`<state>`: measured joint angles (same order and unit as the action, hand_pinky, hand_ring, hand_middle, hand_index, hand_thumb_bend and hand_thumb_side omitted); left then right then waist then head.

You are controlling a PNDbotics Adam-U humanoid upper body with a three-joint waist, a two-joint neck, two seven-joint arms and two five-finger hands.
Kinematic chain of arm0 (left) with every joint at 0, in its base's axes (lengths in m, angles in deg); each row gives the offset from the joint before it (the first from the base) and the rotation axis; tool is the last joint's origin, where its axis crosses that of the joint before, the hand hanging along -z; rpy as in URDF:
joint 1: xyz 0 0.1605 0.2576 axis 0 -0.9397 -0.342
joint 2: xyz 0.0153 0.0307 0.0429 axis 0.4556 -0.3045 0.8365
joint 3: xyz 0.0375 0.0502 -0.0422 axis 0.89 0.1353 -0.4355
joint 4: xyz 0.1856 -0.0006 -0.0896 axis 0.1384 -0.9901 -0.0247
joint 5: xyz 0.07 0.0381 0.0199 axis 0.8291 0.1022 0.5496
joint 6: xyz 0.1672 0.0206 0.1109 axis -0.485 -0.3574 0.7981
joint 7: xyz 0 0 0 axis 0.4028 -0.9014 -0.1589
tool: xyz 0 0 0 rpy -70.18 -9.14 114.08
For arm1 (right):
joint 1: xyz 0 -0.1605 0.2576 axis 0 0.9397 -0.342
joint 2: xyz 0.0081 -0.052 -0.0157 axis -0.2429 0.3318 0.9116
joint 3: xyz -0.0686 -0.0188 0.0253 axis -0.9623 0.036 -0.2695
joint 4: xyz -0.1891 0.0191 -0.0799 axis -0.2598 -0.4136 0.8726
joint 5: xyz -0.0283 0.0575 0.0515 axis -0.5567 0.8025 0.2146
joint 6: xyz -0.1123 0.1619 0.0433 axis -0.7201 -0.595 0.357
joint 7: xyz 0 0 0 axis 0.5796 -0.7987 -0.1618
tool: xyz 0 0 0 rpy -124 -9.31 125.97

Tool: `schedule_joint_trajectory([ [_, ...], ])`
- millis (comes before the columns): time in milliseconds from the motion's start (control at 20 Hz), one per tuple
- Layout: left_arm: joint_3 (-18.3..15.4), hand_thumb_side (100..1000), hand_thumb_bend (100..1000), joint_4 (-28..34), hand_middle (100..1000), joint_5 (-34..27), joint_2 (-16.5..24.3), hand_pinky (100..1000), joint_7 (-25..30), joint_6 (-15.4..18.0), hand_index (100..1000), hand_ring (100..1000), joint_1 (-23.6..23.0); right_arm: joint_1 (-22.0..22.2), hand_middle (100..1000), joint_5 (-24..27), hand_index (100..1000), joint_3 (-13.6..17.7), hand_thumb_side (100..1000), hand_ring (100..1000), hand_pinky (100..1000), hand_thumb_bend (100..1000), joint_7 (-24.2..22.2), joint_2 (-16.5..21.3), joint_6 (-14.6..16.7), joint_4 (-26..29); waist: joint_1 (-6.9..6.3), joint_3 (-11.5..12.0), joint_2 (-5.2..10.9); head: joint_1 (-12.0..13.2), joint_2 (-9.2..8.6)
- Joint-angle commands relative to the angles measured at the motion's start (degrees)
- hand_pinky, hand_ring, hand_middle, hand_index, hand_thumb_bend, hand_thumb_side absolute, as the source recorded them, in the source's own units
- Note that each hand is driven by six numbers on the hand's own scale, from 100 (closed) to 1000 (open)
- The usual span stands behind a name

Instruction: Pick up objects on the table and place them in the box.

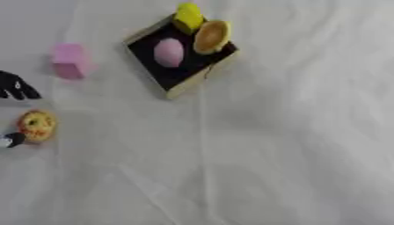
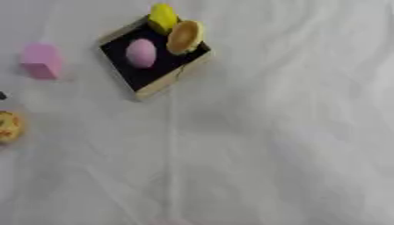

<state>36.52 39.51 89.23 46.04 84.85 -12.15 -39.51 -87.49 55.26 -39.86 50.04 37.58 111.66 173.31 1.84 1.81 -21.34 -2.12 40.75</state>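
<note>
Both head cameras are looking steeply down at the cloth-covered table (image 1: 292, 145), sharing nearly everything; the box (image 1: 178, 72) is sitting upper middle, slightly left of centre, shifted leftward in the right eye's view.

The left robot hand (image 1: 15, 88) is cut off by the edge, its grip unreadable.

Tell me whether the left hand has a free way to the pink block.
Probably yes. The left hand sits at the left edge, just below and beside the pink block, with only bare white cloth between them.

Soft, even, bright light on pale cloth (image 1: 292, 145); faint shadows, overall blur throughout.
</note>
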Motion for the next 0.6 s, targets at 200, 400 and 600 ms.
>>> schedule_joint_trajectory([
  [200,0.1,103,477,-2.5,778,3.5,0.7,797,-0.5,1.0,866,793,1.3,-0.6,653,0.9,811,0.7,470,822,926,100,-0.2,0.3,-0.9,0.8,-0.59,-0.3,1.28,0.5,-0.40],
  [400,0.4,106,444,-3.9,763,3.7,0.1,790,-0.8,1.4,846,786,1.7,-0.7,652,1.4,812,1.0,470,823,927,100,-0.4,0.1,-1.2,0.8,-0.54,-0.5,1.24,0.6,-0.36],
  [600,0.9,109,420,-4.5,739,3.5,-0.3,777,-0.7,1.3,818,771,2.0,-0.8,647,1.7,812,0.9,470,823,928,100,-0.7,0.0,-1.3,0.8,-0.53,-0.6,1.22,0.6,-0.40],
])
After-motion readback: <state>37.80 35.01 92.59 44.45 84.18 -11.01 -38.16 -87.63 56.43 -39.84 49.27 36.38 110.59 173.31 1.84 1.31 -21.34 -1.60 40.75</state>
